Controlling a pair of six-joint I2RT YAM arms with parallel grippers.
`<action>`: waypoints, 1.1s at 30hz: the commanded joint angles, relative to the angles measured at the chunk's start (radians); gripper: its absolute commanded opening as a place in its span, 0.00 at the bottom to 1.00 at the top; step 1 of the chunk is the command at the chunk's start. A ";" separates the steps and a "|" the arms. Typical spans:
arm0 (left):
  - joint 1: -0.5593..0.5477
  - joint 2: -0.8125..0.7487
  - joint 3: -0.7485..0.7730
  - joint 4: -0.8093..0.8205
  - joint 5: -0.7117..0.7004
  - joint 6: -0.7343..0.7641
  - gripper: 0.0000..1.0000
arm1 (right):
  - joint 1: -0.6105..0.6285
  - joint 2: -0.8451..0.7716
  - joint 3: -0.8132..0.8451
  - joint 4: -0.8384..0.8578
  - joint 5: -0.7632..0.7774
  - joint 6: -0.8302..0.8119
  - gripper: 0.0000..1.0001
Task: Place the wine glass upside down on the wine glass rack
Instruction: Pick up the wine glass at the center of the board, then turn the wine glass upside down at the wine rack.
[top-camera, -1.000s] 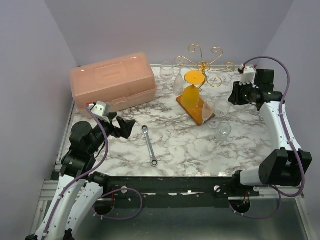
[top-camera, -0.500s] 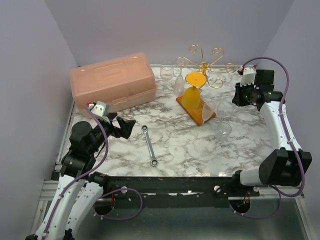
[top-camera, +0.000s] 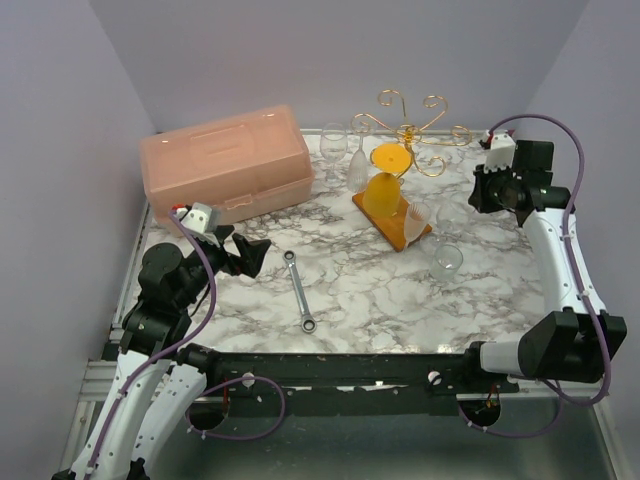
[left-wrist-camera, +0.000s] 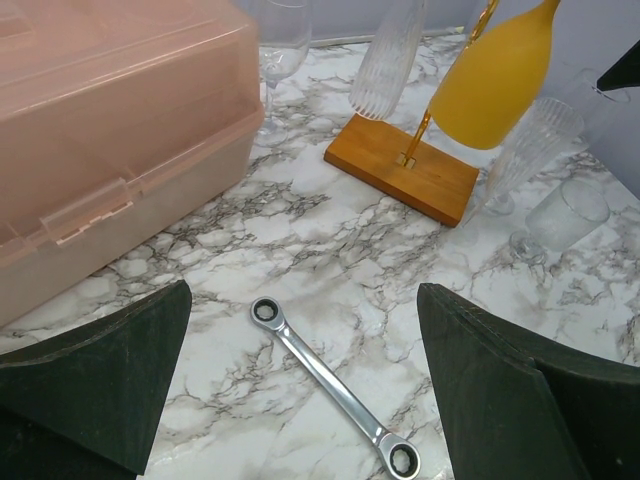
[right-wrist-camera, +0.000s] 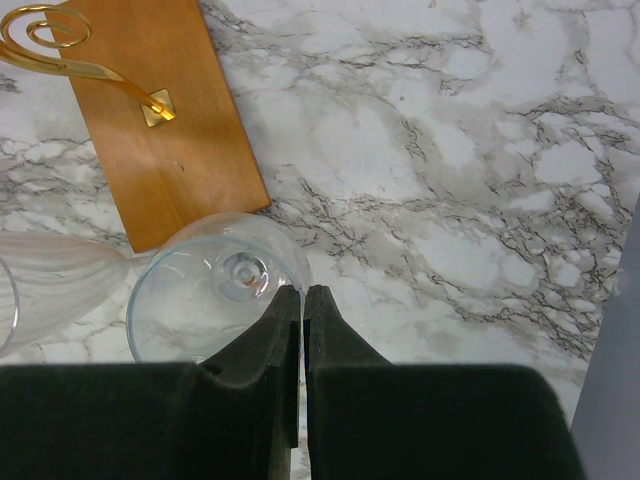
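We're on the wine glass (right-wrist-camera: 200, 300): clear, mouth up, and we look straight down its bowl to the stem. It sits just beside the near corner of the wine glass rack (right-wrist-camera: 170, 120), with a ribbed glass (right-wrist-camera: 50, 275) close on its other side. The right gripper (right-wrist-camera: 302, 296) has its jaws drawn in to a thin slit. The rim runs right into that slit, so we read it as a pinch on the thin wall of the bowl. Whether the foot is off the marble table (right-wrist-camera: 450, 150), we can't tell.

This glass looks light, stiff and slick, and likely to chip or crack if squeezed hard. A rim pinch gives little to hold against a flip. The stem looks the safer place to take it, since the foot has to slide into the gold scrolls up top, where an orange glass (top-camera: 381, 192) hangs bowl-down.

On the other side, the left gripper (top-camera: 250, 252) is spread wide and empty above a wrench (top-camera: 300, 290), near the pink box (top-camera: 225, 165).
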 joint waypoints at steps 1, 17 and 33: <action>0.006 -0.013 -0.013 0.024 0.027 -0.007 0.98 | 0.006 -0.060 -0.002 0.056 0.013 0.039 0.00; 0.007 -0.018 -0.017 0.028 0.035 -0.011 0.99 | -0.034 -0.215 0.068 0.047 0.034 0.088 0.00; 0.010 -0.010 -0.019 0.036 0.044 -0.012 0.98 | -0.233 -0.348 0.131 -0.029 -0.216 0.105 0.00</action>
